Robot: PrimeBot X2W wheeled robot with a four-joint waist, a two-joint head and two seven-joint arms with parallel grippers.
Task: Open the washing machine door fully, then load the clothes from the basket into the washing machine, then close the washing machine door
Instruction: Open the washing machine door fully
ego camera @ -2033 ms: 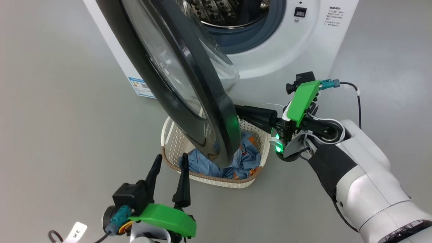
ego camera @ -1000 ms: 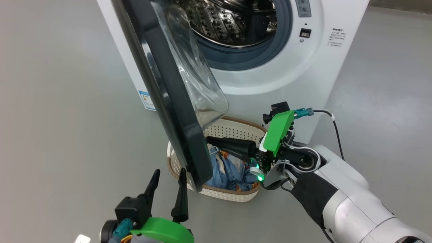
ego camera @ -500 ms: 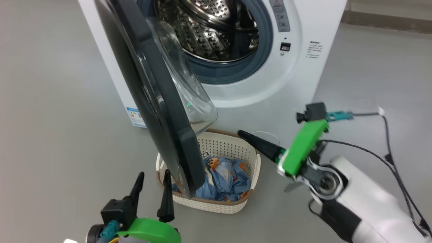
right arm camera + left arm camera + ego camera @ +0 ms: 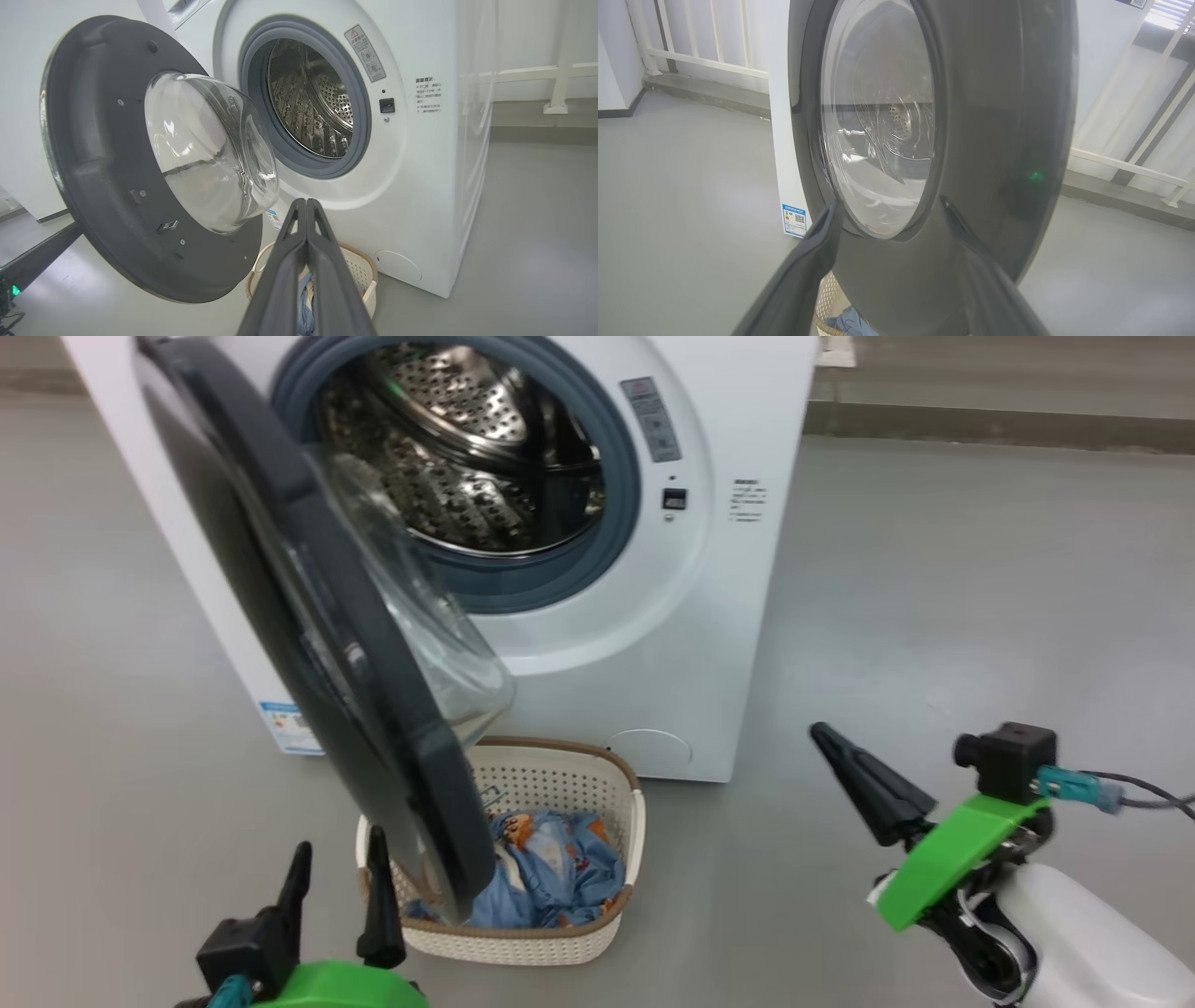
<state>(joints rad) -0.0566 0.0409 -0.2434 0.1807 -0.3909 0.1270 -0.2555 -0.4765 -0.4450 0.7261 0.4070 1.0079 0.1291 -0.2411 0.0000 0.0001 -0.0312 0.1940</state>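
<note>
Plainly, the washing machine door (image 4: pixel 289 616) stands only part open, its lower edge hanging over the left of the basket (image 4: pixel 560 779), which sits on the floor before the washing machine (image 4: pixel 738 616) with the clothes (image 4: pixel 555 873) inside. The left claw (image 4: pixel 338 840), spread and empty, hovers near the door's outer face; a nudge there would likely swing it shut. The right claw (image 4: pixel 818 731), clenched on nothing, is moving quickly, off to the right. Reaching for the clothes risks striking the door; whether door and rim touch is unclear.

Green wrist housings (image 4: pixel 952 859), tapered black fingers (image 4: pixel 868 782), white forearm (image 4: pixel 1092 933)
</note>
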